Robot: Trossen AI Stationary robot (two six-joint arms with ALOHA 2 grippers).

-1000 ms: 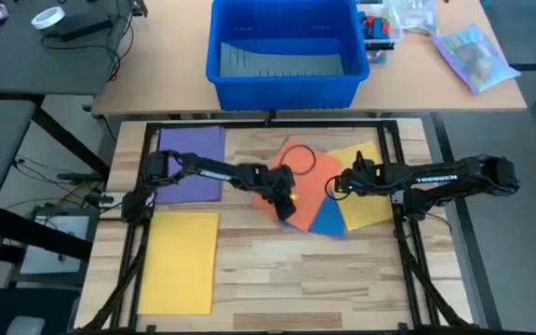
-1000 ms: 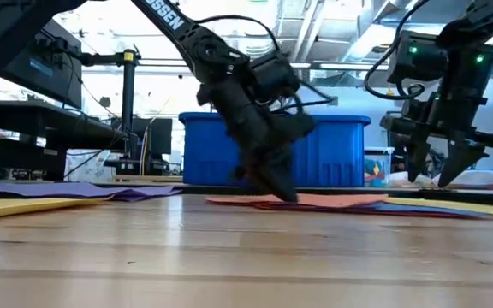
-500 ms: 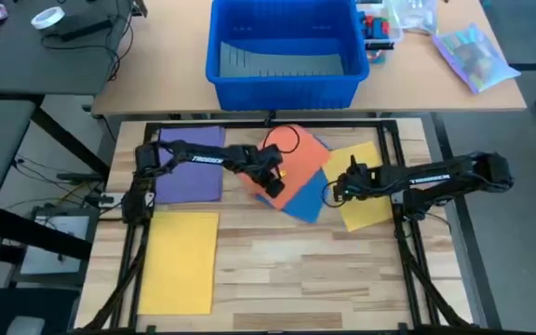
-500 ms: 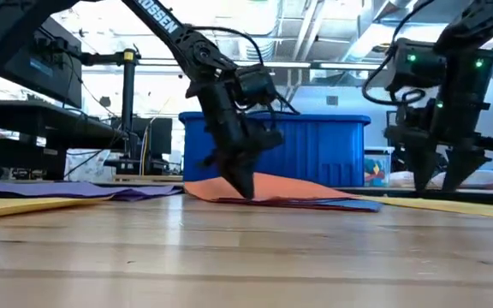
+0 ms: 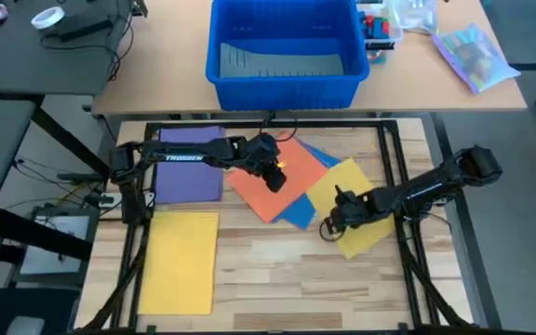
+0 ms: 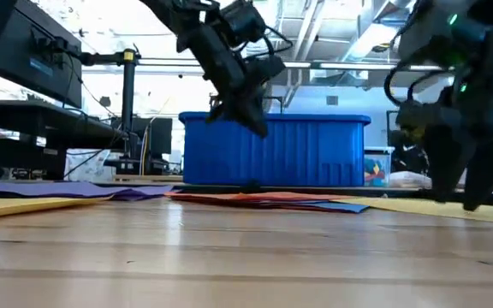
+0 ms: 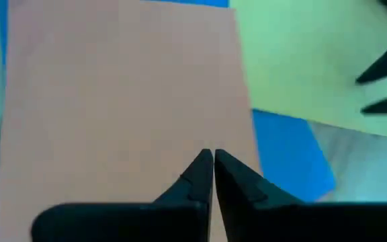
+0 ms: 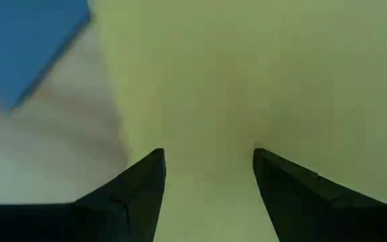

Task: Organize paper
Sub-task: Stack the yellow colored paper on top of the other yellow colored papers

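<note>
Paper half sorted: purple sheet (image 5: 192, 165) and yellow sheet (image 5: 180, 261) lie apart at table's left — orange (image 5: 275, 177), blue (image 5: 302, 210) and second yellow (image 5: 356, 202) overlap mid-table, left to separate. Left gripper (image 7: 212, 168) pinched empty above orange; right gripper (image 8: 207, 176) spread wide over yellow.

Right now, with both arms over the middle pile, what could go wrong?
1. The right gripper, open, sits low over the near corner of the yellow sheet, which overlaps the blue sheet; pinching there could crease it or drag the blue one along.
2. The left gripper, shut and empty, is raised above the orange sheet; the sheets lie fanned, so a push down could skew them further.
</note>
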